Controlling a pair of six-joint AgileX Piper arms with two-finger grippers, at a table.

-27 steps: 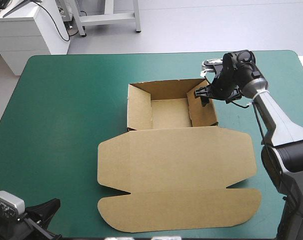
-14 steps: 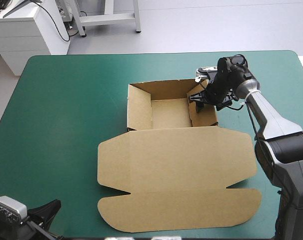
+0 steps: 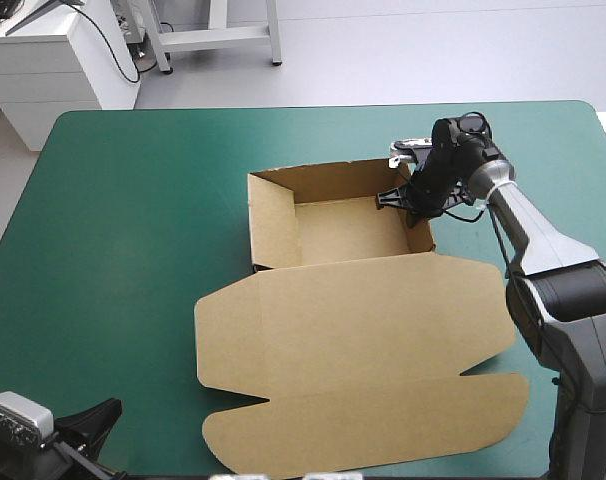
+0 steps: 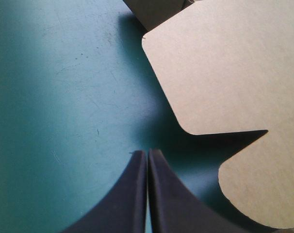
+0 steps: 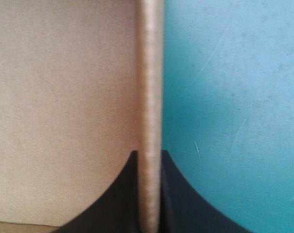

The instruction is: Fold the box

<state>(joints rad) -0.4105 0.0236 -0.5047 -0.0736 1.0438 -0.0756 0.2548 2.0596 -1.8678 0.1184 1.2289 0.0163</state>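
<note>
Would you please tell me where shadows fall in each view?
High view: even light, a thin shadow edging the box on the teal-green cover. Left wrist view: a dark shadow in the notch of its lid, ahead of the shut left pincer. Right wrist view: little shadow by the right pincer, shut on the box wall.

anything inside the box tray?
Only bare brown floor in the box; the right gripper clamps its right wall, one finger inside. Floor under that finger is hidden.
</note>
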